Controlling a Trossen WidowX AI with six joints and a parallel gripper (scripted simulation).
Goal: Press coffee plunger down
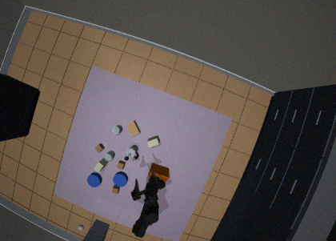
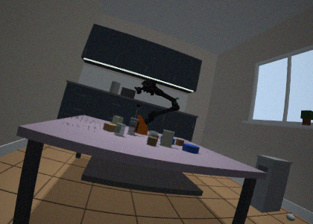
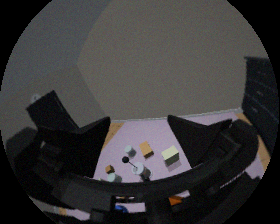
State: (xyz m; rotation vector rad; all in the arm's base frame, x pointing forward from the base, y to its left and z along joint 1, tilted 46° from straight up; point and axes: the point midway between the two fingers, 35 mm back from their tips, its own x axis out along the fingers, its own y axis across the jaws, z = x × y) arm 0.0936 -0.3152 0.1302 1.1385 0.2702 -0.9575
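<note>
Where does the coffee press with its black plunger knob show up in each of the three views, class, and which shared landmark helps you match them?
Top: coffee press sits near the middle of the lilac table, just left of the orange wedge.
Exterior: the press stands mid-table, plunger rod up, left of the orange wedge.
Wrist: the press appears low in the middle, between the open pincer's fingers.
Shared landmark: the cream block beside it.
</note>
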